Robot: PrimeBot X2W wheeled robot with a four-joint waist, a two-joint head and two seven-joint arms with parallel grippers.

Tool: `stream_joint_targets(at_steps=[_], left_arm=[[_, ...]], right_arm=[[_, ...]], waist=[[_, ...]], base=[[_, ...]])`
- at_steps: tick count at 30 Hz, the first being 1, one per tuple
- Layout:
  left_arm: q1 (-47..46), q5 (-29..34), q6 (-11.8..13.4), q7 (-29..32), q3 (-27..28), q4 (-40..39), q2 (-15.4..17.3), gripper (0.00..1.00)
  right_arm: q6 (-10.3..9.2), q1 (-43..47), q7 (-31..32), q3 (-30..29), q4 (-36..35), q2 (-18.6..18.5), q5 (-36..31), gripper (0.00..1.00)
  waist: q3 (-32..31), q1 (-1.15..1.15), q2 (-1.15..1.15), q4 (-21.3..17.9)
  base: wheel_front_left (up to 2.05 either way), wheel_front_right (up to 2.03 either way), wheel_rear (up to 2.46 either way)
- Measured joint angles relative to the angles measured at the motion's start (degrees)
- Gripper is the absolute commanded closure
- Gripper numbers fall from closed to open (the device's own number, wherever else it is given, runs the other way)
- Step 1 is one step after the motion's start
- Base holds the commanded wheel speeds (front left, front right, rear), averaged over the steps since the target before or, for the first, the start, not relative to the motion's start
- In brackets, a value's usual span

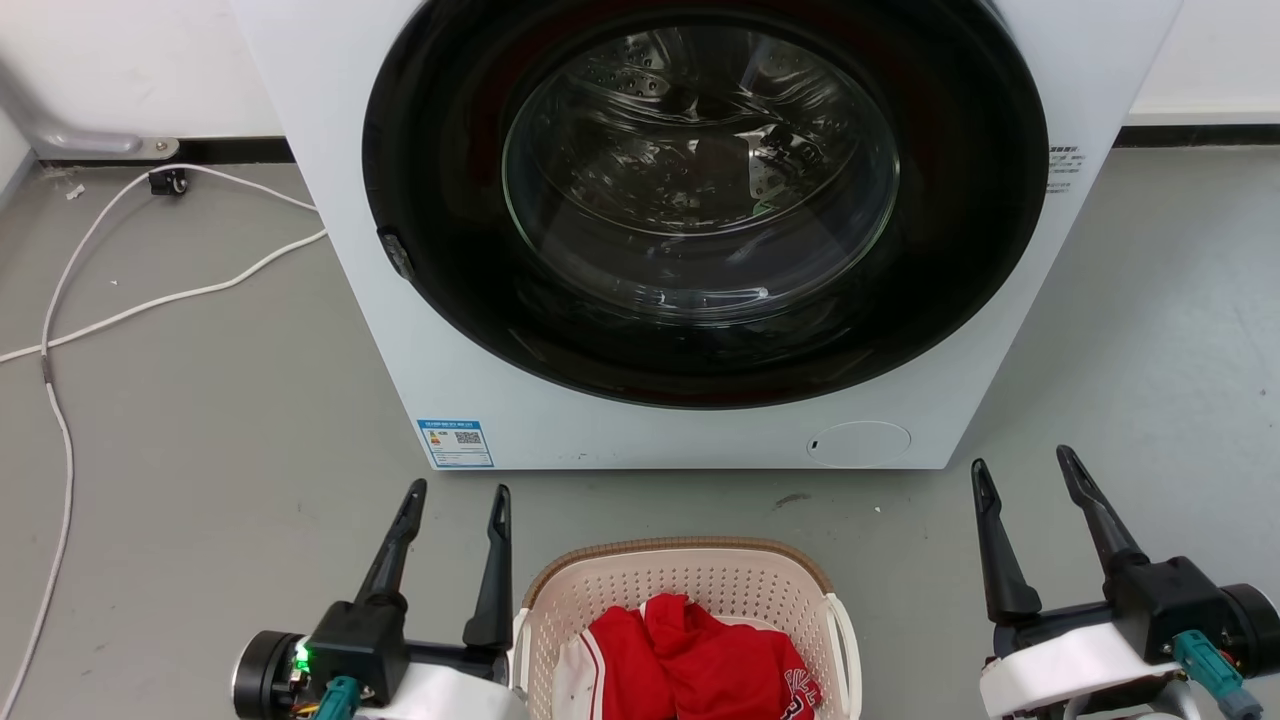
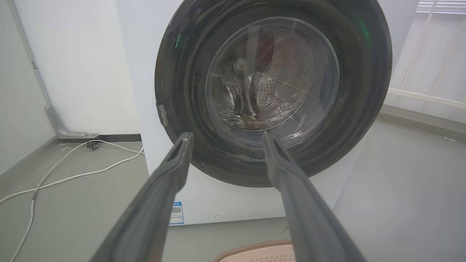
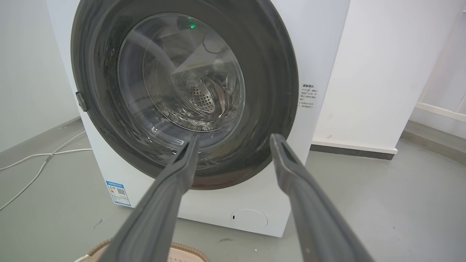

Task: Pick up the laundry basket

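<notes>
At the near left, left gripper [image 1: 458, 490]: two long dark fingers spread apart, nothing between them, tips pointing at the far side. Its inner finger stands just beside the left edge of the laundry basket [image 1: 690, 580]; whether they touch cannot be told.

Near right, right gripper [image 1: 1022, 460]: fingers likewise spread wide and empty, over bare grey floor [image 1: 200, 450], well apart from the basket's right handle [image 1: 846, 620].

Laundry basket: cream-pink perforated plastic with a brown woven-look rim, on the floor between the two grippers, at the near centre. Contents: a crumpled red garment [image 1: 700, 655] with white trim.

Washing machine [image 1: 700, 440]: white front-loader just beyond the basket, a strip of floor between them. Its round dark-framed door [image 1: 700, 170] is closed, and the steel drum shows through the glass. A blue label [image 1: 455, 443] sits at its lower left, a round service flap [image 1: 858, 443] at its lower right.

White cable [image 1: 150, 305]: trails loose across the floor on the far left, clear of both arms.
</notes>
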Motion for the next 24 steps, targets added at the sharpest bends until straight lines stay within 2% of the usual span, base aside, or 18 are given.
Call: stream_joint_targets(at_steps=[6,12,24], left_arm=[[0.42,3.67,-2.13,-0.53,0.73,1.25,-0.98,0.00],[0.41,4.09,-3.34,-0.65,1.82,1.77,-1.72,0.00],[0.41,4.85,-4.45,-0.65,2.70,2.12,-2.19,0.00]], right_arm=[[0.00,0.01,-0.51,0.04,1.31,0.00,-1.42,0.00],[0.00,-0.06,-0.51,-0.11,1.79,0.00,-1.30,0.00],[0.00,-0.14,-0.51,-0.24,1.93,0.00,-0.73,0.00]], waist=[[0.20,0.00,0.00,-0.15],[0.38,0.00,0.00,-0.23],[0.46,0.00,0.00,-0.21]], base=[[0.00,0.00,0.00],[0.00,0.00,0.00],[0.00,0.00,0.00]])
